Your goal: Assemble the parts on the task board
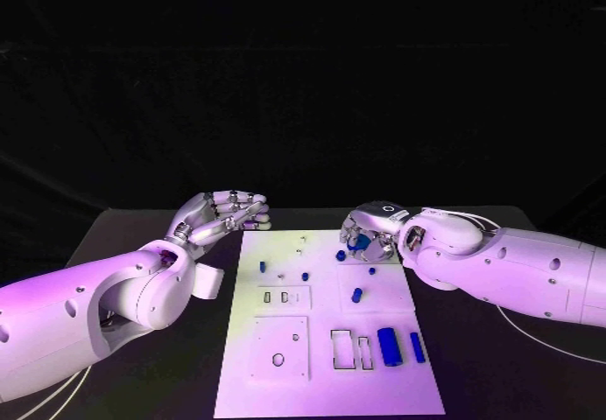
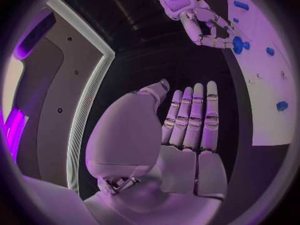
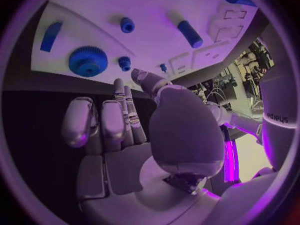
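Note:
The white task board point(image 1: 322, 385) lies in the middle of the table. A blue gear point(image 1: 359, 241) sits by its far right edge, and my right hand point(image 1: 375, 234) hovers just over it with nothing in its grasp. From the right wrist, the gear point(image 3: 88, 61) lies on the board beyond the straight fingers point(image 3: 128, 112). My left hand point(image 1: 228, 214) hangs off the board's far left corner, fingers straight and empty point(image 2: 194, 115). Small blue pegs point(image 1: 341, 255) point(image 1: 263, 264) and a short cylinder point(image 1: 356, 295) stand mid-board.
A thick blue cylinder point(image 1: 391, 346) and a thin blue bar point(image 1: 417, 347) lie near rectangular slots point(image 1: 343, 347) on the board's near right. A square plate with holes point(image 1: 280, 348) is at the near left. Black table point(image 1: 126, 236) surrounds the board.

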`<state>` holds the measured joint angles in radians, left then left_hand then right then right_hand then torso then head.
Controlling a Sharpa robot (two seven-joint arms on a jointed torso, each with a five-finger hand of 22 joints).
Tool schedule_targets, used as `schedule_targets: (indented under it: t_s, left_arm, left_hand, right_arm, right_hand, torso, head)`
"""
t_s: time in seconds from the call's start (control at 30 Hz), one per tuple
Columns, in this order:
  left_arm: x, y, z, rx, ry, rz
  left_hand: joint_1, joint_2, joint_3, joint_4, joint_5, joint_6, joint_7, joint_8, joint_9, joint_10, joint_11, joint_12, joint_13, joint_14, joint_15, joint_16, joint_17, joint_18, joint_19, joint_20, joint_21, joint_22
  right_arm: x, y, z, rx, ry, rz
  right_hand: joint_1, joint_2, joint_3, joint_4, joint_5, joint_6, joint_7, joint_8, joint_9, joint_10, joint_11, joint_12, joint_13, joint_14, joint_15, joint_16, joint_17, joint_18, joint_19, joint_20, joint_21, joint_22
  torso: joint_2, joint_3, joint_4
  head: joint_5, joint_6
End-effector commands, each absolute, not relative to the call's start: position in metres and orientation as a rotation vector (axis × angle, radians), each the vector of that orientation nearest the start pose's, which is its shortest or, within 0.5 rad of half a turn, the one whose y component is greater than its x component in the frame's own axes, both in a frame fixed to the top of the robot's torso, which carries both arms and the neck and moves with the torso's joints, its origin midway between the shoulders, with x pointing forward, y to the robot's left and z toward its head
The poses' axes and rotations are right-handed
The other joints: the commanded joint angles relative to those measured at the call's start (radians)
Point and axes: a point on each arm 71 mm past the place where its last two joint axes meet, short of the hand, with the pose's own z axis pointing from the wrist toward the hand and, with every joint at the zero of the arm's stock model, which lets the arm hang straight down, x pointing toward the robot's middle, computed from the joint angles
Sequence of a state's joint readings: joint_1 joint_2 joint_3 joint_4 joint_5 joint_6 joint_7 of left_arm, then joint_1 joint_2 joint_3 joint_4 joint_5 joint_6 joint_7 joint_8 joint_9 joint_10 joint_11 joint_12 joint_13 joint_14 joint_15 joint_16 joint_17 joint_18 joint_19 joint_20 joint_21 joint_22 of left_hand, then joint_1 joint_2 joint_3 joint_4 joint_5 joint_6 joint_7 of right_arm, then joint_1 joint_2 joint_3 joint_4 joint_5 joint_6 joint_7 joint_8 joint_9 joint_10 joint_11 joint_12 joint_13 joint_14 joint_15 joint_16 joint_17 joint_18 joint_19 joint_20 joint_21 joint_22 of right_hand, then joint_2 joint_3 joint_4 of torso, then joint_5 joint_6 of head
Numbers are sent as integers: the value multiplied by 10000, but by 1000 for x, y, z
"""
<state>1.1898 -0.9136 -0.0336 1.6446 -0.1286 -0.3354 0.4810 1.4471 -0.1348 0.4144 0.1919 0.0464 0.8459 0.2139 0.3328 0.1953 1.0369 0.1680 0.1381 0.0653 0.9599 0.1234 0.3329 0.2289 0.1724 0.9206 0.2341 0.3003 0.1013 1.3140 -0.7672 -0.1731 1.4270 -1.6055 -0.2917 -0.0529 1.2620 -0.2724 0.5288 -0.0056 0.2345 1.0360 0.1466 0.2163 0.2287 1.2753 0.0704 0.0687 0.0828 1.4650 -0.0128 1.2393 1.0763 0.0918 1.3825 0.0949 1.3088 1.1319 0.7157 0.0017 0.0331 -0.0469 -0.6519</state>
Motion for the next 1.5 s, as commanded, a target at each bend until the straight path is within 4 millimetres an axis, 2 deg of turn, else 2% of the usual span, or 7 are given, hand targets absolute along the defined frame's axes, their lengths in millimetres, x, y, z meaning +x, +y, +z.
schedule_targets:
  t_s: [0.03, 0.23, 0.37, 0.73, 0.9, 1.17, 1.5]
  left_arm:
    - [463, 204, -159, -9057, 13828, -16359]
    - [462, 205, -158, -9058, 13853, -16388]
    - [462, 205, -157, -9051, 13860, -16399]
    - [462, 206, -155, -9049, 13849, -16412]
    - [462, 206, -154, -9060, 13880, -16437]
    - [462, 208, -153, -9043, 13819, -16411]
    - [464, 211, -151, -9010, 13669, -16352]
  left_hand:
    - [-73, -51, 47, 36, 32, 17, 46, -47, -16, 51, -8, -42, -13, -9, 44, -32, 9, 103, 15, 9, -59, -12]
    - [-77, -54, 51, 38, 32, 15, 47, -50, -18, 52, -6, -50, -12, -14, 46, -40, 10, 103, 12, 11, -65, -16]
    - [-88, -57, 56, 43, 32, 14, 51, -55, -21, 53, -3, -65, -12, -22, 50, -52, 12, 103, 6, 15, -74, -23]
    - [-113, -71, 61, 54, 31, 6, 61, -68, -27, 53, 6, -95, -11, -36, 58, -75, 16, 103, -2, 22, -93, -37]
    - [-136, -84, 67, 64, 31, -12, 76, -87, -36, 45, 16, -132, -11, -46, 66, -97, 23, 103, -10, 30, -112, -53]
    - [-146, -95, 75, 65, 31, -32, 97, -106, -45, 32, 31, -167, -12, -54, 74, -117, 29, 104, -14, 37, -128, -66]
    - [-55, -39, 195, 4, 35, -18, 109, -119, -52, 54, 38, -232, -5, -43, 78, -153, 52, 112, 0, 40, -150, -91]
  right_arm:
    - [504, -185, -182, -4601, 16266, 4748]
    - [505, -182, -181, -4556, 16224, 4717]
    - [505, -181, -182, -4573, 16284, 4710]
    - [508, -174, -186, -4665, 16491, 4727]
    - [509, -173, -188, -4706, 16606, 4686]
    - [509, -173, -191, -4766, 16858, 4593]
    - [510, -173, -192, -4769, 16991, 4506]
  right_hand:
    - [15, -108, 31, 61, 5, -102, 37, -88, 45, -102, 76, -48, -23, 361, 81, 283, 268, -159, 89, 19, 246, 347]
    - [34, -100, 42, 99, 5, -120, 54, -109, 93, -160, 98, -48, -32, 382, 105, 542, 532, -202, 160, 50, 462, 667]
    - [0, -123, -13, 147, 1, -178, 80, -151, 122, -369, 147, -70, -67, 373, 148, 660, 612, -214, 158, 88, 552, 789]
    - [-17, -101, -79, 208, 1, -203, 101, -177, 160, -508, 177, -58, -76, 389, 181, 847, 806, -248, 220, 127, 707, 1030]
    - [-29, -84, -98, 242, 1, -207, 105, -183, 173, -525, 182, -49, -71, 385, 188, 870, 805, -245, 207, 137, 717, 1037]
    - [-2, -35, -86, 269, 9, -213, 108, -190, 190, -517, 180, -31, -60, 391, 191, 941, 879, -261, 244, 146, 787, 1150]
    - [45, 60, -31, 338, 10, -109, 81, -137, 255, -418, 155, 5, -24, 395, 179, 1046, 961, -283, 290, 151, 895, 1318]
  torso:
    - [102, 8, 29]
    - [144, 23, 39]
    - [164, 10, 75]
    - [227, 24, 118]
    - [244, 2, 153]
    - [284, 20, 181]
    - [306, 13, 226]
  head:
    - [-11, -9]
    - [-11, -44]
    - [-11, -59]
    - [-8, -78]
    - [-57, -162]
    - [-14, -282]
    - [-50, -307]
